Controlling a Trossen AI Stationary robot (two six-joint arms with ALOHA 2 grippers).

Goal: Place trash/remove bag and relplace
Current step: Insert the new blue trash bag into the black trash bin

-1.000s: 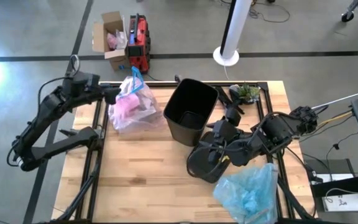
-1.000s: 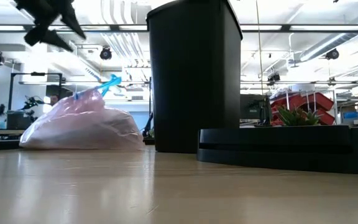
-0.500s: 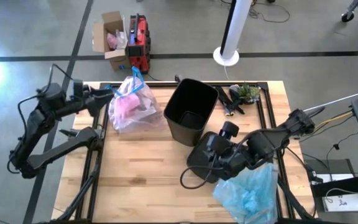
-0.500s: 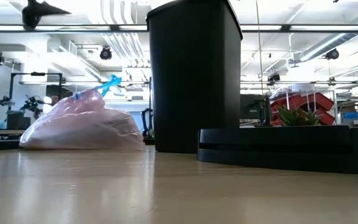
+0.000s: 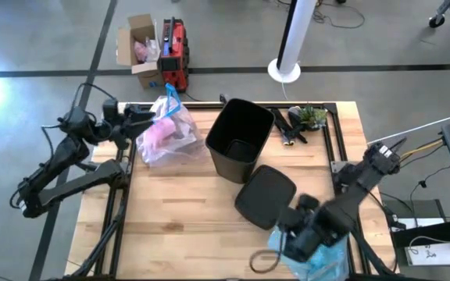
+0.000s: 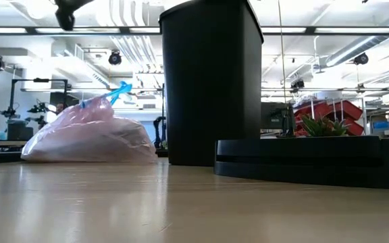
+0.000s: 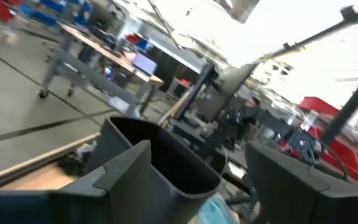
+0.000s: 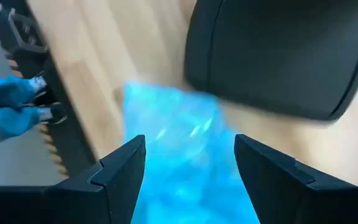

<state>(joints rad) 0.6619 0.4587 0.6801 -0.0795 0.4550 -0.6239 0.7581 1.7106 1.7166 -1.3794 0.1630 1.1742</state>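
1. Pink tied-off bag sits on the counter beside my black bin.
2. Right claw hangs open right over the light blue bag, lid just beside.
3. Left claw near the pink bag, open I think, blurry view.

A black plastic bin stands on the wooden table, its flat black lid beside it; a small green plant sits at the far edge.

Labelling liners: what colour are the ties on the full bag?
Blue, on the pale pink bag; the ties show best in the low view.
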